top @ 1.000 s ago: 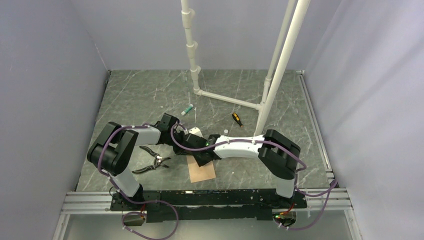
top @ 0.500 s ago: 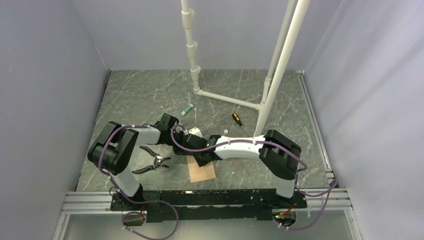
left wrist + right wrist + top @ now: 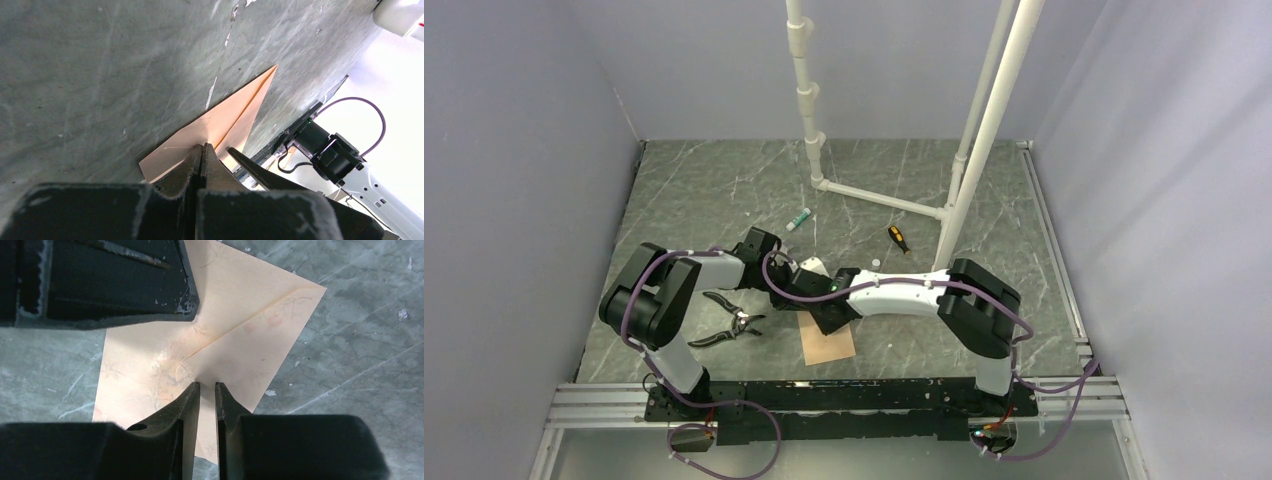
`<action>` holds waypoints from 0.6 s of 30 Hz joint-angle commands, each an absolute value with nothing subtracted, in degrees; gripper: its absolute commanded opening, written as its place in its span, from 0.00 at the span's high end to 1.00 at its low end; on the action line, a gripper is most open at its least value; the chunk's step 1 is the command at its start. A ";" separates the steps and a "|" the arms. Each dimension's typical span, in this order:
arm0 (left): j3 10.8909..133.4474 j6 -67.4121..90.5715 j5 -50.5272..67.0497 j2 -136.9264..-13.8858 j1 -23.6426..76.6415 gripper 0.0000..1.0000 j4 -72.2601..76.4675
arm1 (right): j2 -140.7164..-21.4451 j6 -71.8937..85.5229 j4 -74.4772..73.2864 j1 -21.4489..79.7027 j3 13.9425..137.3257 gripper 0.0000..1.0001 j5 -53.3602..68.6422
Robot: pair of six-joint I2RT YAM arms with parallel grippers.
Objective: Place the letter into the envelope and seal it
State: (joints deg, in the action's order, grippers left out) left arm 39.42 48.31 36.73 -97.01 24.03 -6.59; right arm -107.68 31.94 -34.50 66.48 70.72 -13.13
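Observation:
The pinkish-tan envelope [image 3: 829,342] lies flat on the marble table near the front edge, its far part under both grippers. In the right wrist view the envelope [image 3: 240,325] has its triangular flap [image 3: 250,355] folded down onto the body. My right gripper [image 3: 207,385] has its tips on the flap near its point, nearly shut with a narrow gap and nothing between the fingers. My left gripper [image 3: 201,146] is shut, its tips on the envelope [image 3: 225,117] close beside the right one. The letter does not show as a separate sheet.
Black pliers [image 3: 729,325] lie left of the envelope. A green-white tube [image 3: 798,219] and a small orange-black screwdriver [image 3: 897,238] lie farther back. A white pipe frame [image 3: 879,197] stands behind. An aluminium rail [image 3: 844,398] runs along the front edge.
The right arm has shifted slightly to the left. The envelope and the left gripper have stayed in place.

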 commanded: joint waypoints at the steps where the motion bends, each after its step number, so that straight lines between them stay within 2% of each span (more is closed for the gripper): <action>1: 35.86 45.09 26.90 -100.51 24.70 0.97 -11.82 | -103.94 31.28 -32.27 66.65 67.71 0.78 -10.59; 18: 36.49 44.96 26.83 -100.81 24.61 0.98 -12.19 | -98.93 31.12 -34.85 69.16 59.97 0.77 -8.95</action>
